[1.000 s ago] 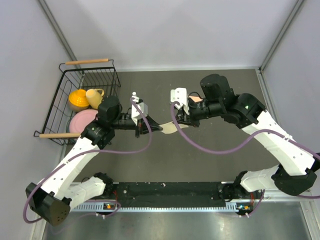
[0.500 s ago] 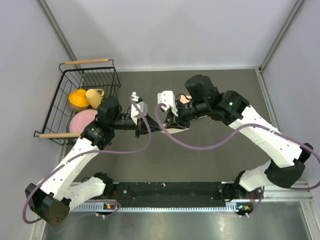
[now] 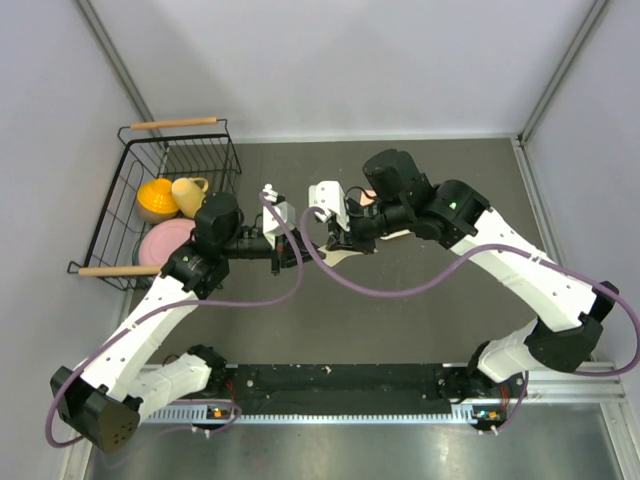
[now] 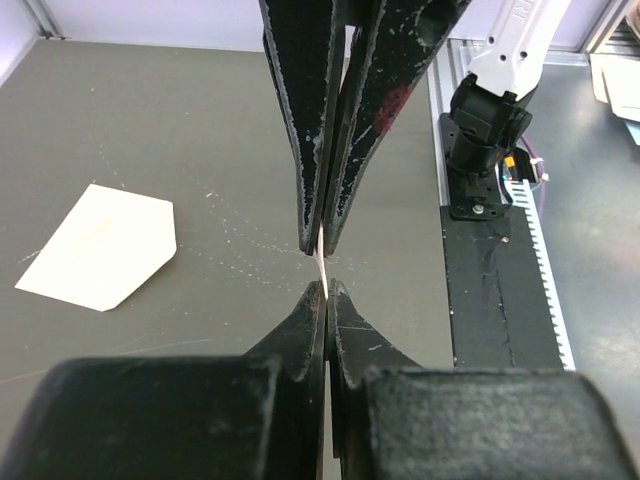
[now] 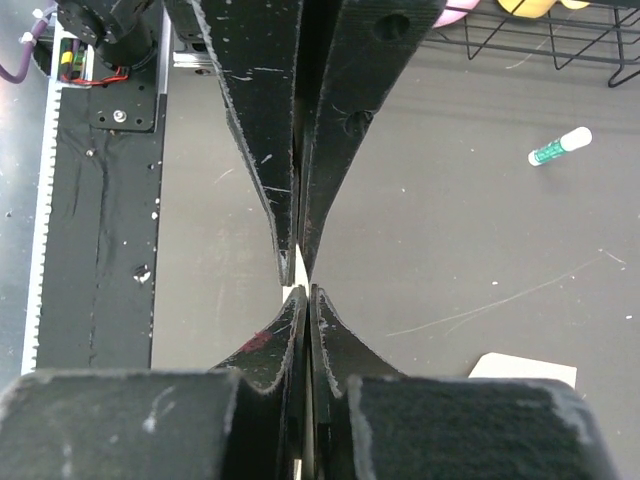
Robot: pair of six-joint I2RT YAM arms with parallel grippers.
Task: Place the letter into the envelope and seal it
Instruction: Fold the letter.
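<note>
Left claw [image 4: 325, 298] and right claw [image 5: 304, 298] are each clamped on one thin sheet [image 4: 322, 268], tips nearly touching, apparently sharing it mid-air for a handover or regrip.

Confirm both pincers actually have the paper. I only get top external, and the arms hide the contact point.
Observer: Left wrist shows the left pincer shut on a thin pale sheet, seen edge-on.
Operator: Right one?
Observer: The right pincer is shut on that sheet too, tip to tip with the left.
Operator: What's under the right arm?
Observer: A second pale paper lying flat on the table, one corner clipped.
</note>
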